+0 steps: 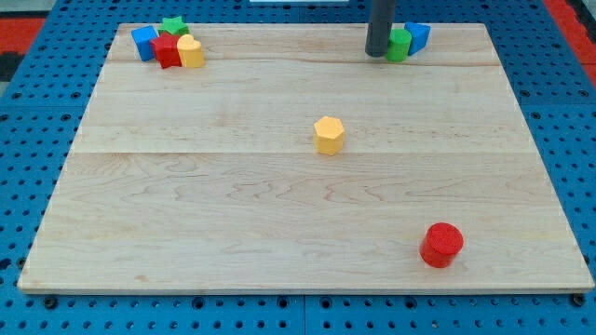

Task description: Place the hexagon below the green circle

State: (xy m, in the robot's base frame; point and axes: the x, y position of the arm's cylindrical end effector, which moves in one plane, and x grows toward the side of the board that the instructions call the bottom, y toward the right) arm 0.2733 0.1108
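Now, tip: my tip [376, 53] sits at the view's top, just left of the green circle [399, 45]; it's a bare rod, nothing to open or close.
Hexagon: the yellow hexagon [329, 135] stands alone mid-board, well apart from the tip.
Handling: likely light, rigid, slides easily, may spin off-centre.
Contact: no grasping; push squarely on its lower-left face, toward the circle.

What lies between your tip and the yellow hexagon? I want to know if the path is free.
Nothing: in the camera view only bare board separates my tip, beside the green circle, from the yellow hexagon.
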